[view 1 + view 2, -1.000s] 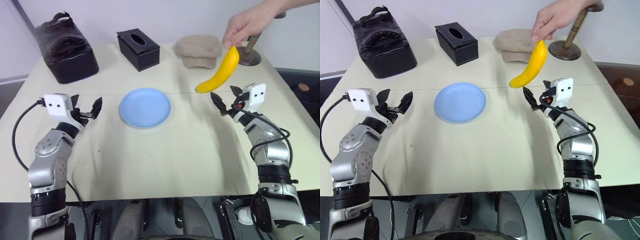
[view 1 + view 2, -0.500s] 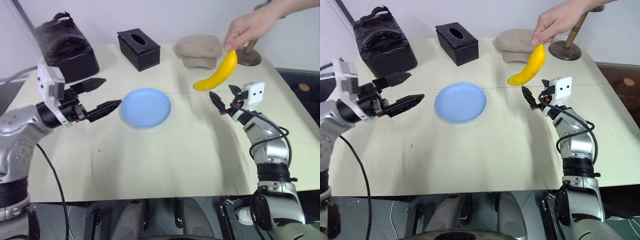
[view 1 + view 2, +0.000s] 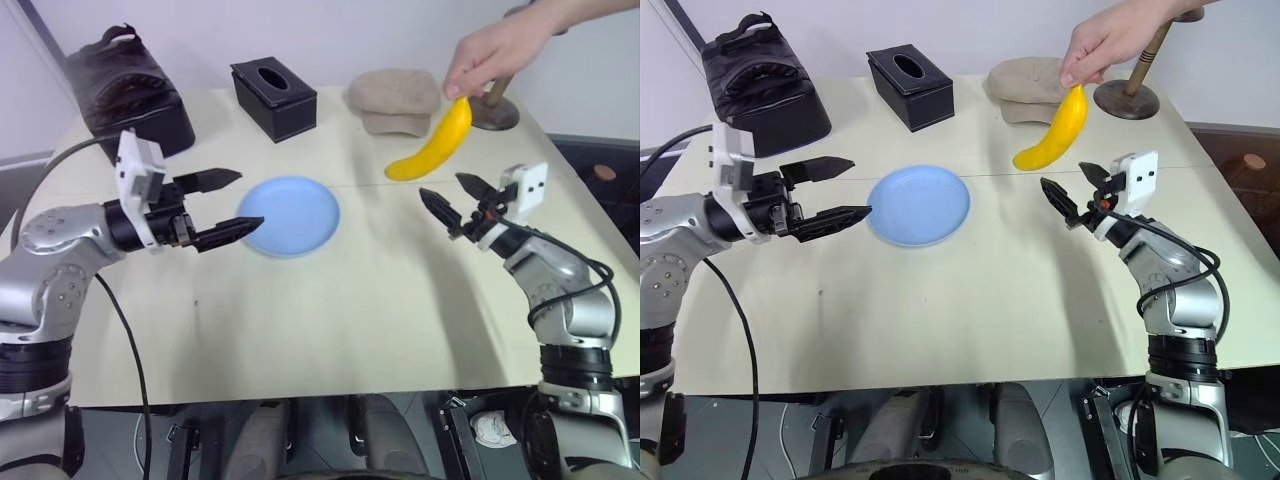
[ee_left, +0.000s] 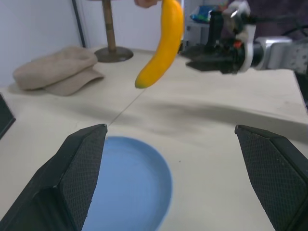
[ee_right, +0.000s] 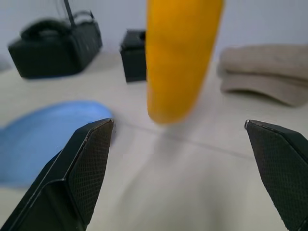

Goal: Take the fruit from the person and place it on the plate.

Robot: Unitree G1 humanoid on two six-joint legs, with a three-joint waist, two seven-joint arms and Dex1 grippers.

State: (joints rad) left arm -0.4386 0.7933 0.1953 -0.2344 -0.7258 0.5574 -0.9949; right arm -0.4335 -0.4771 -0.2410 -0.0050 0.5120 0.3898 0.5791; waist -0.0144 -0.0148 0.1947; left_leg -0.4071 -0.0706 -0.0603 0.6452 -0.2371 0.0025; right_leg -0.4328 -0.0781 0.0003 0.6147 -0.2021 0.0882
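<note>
A black bag, tissue box, beige cap and wooden stand line the table.

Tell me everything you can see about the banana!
The banana is bright yellow, curved and unpeeled, with smooth skin. A person's hand pinches its top end, so it hangs in the air above the table, its lower tip pointing toward the blue plate. Nothing else touches it. The right claw waits open just below it, not yet holding it. The beige cap lies behind it.
</note>
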